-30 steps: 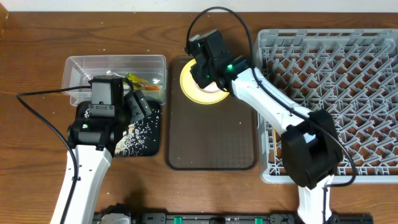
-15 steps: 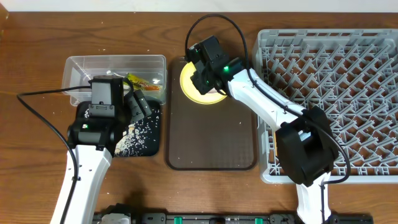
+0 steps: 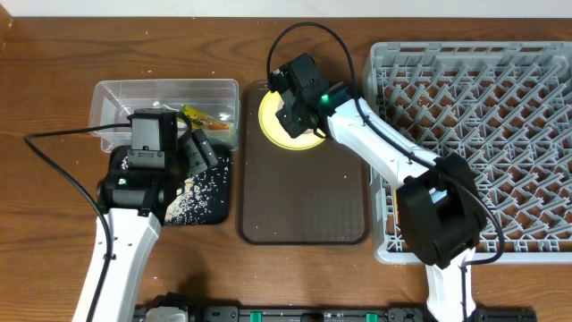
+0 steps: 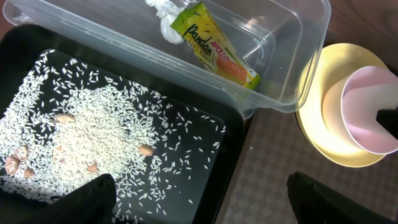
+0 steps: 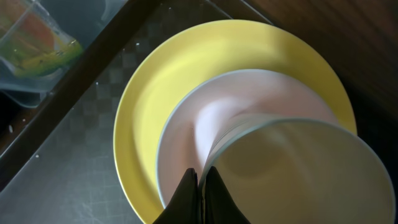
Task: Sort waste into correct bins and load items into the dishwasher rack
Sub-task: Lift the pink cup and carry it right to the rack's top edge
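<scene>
My right gripper (image 3: 299, 112) (image 5: 200, 177) is shut on the rim of the white-pink cup (image 5: 298, 168) (image 4: 373, 106). It holds the cup tilted over a bowl (image 5: 186, 130) that has a pink inside and a light blue rim. The bowl lies on the yellow plate (image 3: 271, 125) (image 5: 143, 124) (image 4: 323, 146). My left gripper (image 3: 192, 152) (image 4: 205, 199) is open and empty above the right edge of the black tray (image 3: 217, 210) (image 4: 233, 155), which holds the rice grains (image 4: 93, 124) (image 3: 192, 199). The clear tub (image 3: 116, 94) (image 4: 298, 50) holds the snack wrapper (image 4: 214, 46) (image 3: 210, 118) and a white paper wad (image 4: 163, 15). The chopsticks show partly at the left edge of the rack.
The grey dishwasher rack (image 3: 380, 54) fills the right side. The plate stands at the far end of the dark brown serving tray (image 3: 304, 197), between the black tray and the rack. A few brown bits lie among the rice.
My right gripper has shifted slightly toward the near side over the plate with the cup in it. The left arm has not moved.
</scene>
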Controlling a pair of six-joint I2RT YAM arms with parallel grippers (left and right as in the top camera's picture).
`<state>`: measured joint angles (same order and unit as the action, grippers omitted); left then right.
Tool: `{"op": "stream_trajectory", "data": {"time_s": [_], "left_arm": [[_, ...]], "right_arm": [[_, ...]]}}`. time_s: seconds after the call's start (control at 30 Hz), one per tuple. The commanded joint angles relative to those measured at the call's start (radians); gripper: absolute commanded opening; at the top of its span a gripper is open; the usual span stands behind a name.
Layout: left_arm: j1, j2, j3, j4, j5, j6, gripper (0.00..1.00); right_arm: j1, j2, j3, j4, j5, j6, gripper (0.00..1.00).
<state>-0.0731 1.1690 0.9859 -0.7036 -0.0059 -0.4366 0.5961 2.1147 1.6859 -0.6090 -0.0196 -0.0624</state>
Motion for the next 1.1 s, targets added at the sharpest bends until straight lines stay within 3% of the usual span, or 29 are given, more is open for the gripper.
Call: {"op": "stream_trajectory", "data": {"time_s": [0.0, 0.3, 0.53, 0.8, 0.93, 1.07], "left_arm": [[0.005, 0.004, -0.007, -0.002, -0.002, 0.014, 0.91], [0.005, 0.004, -0.007, -0.002, -0.002, 0.014, 0.90], [0.005, 0.004, -0.007, -0.002, -0.002, 0.014, 0.90], [0.005, 0.004, -0.007, -0.002, -0.002, 0.014, 0.90], [0.005, 0.004, -0.007, -0.002, -0.002, 0.014, 0.90], [0.005, 0.004, -0.007, -0.002, -0.002, 0.014, 0.91]], "right_arm": [[0.011, -0.046, 0.019, 0.003, 0.016, 0.002, 0.01], [-0.059, -0.286, 0.024, 0.001, -0.043, 0.016, 0.01], [-0.273, -0.419, 0.023, -0.042, -0.443, 0.016, 0.01], [-0.583, -0.359, 0.006, -0.063, -0.886, -0.006, 0.01], [-0.669, -0.270, 0.006, -0.060, -1.142, -0.094, 0.01], [-0.702, -0.161, 0.006, -0.055, -1.273, -0.112, 0.01]]}}
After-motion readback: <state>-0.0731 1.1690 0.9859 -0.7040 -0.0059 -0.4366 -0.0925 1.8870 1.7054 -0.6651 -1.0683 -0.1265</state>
